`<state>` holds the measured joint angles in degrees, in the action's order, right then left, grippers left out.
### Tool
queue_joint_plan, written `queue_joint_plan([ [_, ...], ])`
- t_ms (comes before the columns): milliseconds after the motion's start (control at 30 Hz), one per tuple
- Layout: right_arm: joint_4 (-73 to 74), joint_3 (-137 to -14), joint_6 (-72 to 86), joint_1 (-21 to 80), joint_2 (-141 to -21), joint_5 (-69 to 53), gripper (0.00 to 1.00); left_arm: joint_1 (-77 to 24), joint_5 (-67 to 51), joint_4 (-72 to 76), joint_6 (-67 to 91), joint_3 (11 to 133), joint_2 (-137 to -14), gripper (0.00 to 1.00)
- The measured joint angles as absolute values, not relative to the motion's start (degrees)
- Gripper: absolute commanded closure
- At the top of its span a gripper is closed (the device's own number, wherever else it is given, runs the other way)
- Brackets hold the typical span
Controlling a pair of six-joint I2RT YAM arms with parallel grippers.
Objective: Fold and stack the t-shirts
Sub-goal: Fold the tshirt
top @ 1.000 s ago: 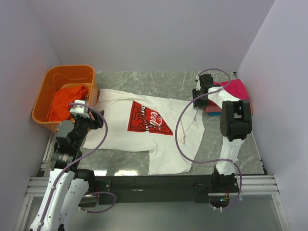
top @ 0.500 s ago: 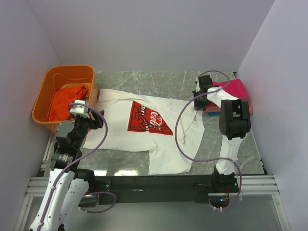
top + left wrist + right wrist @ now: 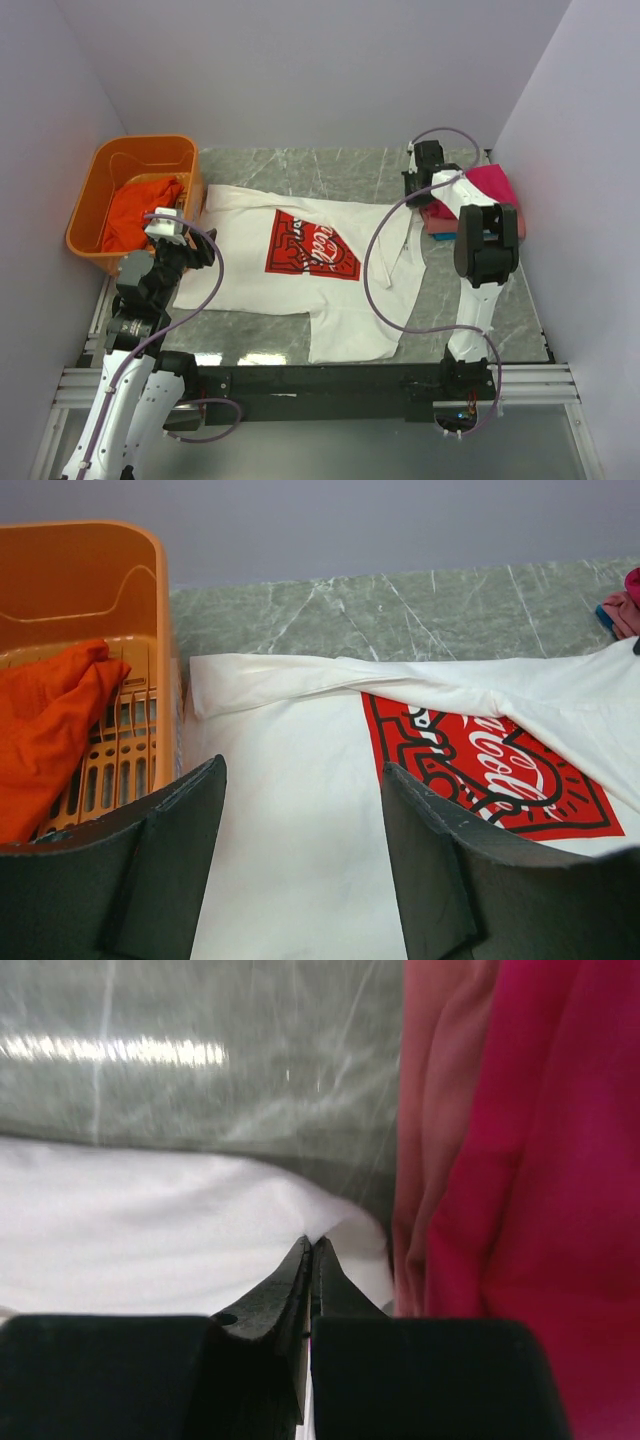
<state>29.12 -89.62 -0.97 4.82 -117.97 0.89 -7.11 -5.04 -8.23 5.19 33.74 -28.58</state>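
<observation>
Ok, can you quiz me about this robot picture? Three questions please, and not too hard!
1. True or false: the orange-red shirt lies inside the orange basket.
2. Which gripper is pinching the edge of the white t-shirt? A) the left one B) the right one C) neither
3. Fill the gap: the print on the white t-shirt is mostly ____, with white lettering.

Key
1. True.
2. B: the right gripper is closed on the white cloth, beside the pink and magenta shirts.
3. Red.
</observation>
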Motion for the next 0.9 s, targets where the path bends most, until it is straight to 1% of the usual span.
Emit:
queue_joint_plan([
  [300, 29.21, -100.01, -2.63, 4.82, -123.46, 2.42, 1.00, -7.11, -4.67, -8.25, 5.17, 33.71, -28.60, 0.31],
  [567, 30.15, -102.15, -4.12, 4.84, -127.26, 6.07, 1.00, -7.11, -4.67, -8.23, 5.17, 33.71, -28.73, 0.31],
  [900, 29.43, -102.10, -5.48, 4.84, -127.44, 10.57, 1.00, -7.11, -4.67, -8.23, 5.17, 33.61, -28.75, 0.31],
])
